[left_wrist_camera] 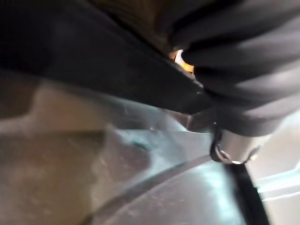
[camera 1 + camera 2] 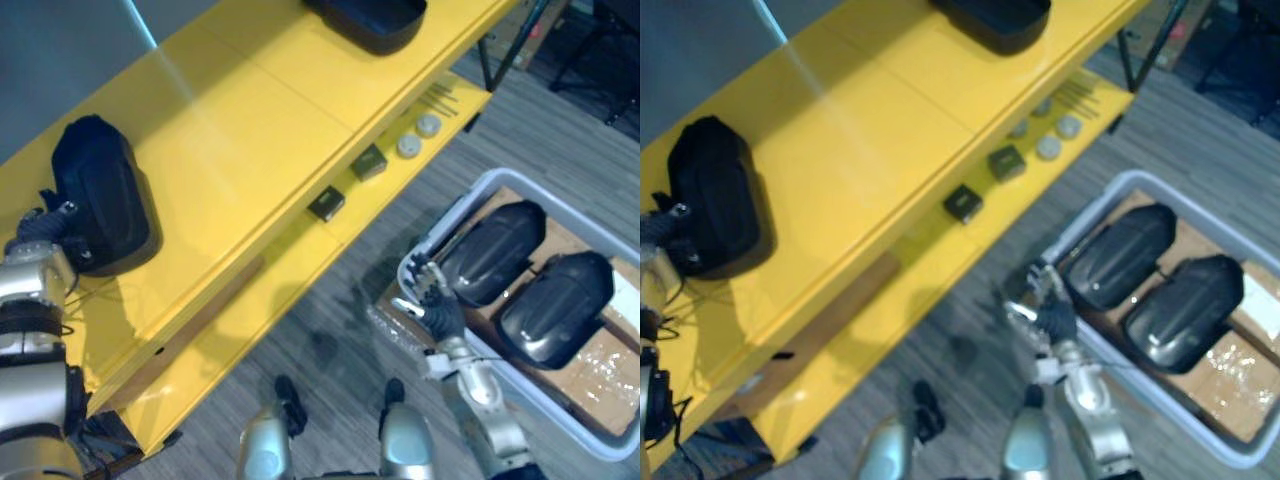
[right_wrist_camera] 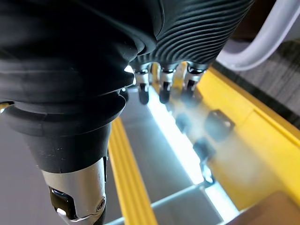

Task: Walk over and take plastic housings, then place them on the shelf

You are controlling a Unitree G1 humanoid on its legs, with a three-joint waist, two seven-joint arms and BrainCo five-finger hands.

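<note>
**Left eye view:** A yellow shelf runs from lower left to upper right. One black plastic housing lies on its top board near the left edge of the frame. The left hand is against that housing's near end. Its grasp is hidden, so I cannot tell its state. A second housing lies at the top edge. On the lower board are two small dark boxes and two pale discs. At lower right, a grey bin holds two more housings side by side on cardboard. The right hand is at the bin's left rim, loosely spread and empty.

**Right eye view:** Same layout.

**Left wrist view:** The dark ribbed cover and a dark surface are seen close up. The grasp is unreadable.

**Right wrist view:** The fingers are straight and hold nothing. The yellow shelf boards lie beyond, and the bin's rim is in the upper right corner.
</note>
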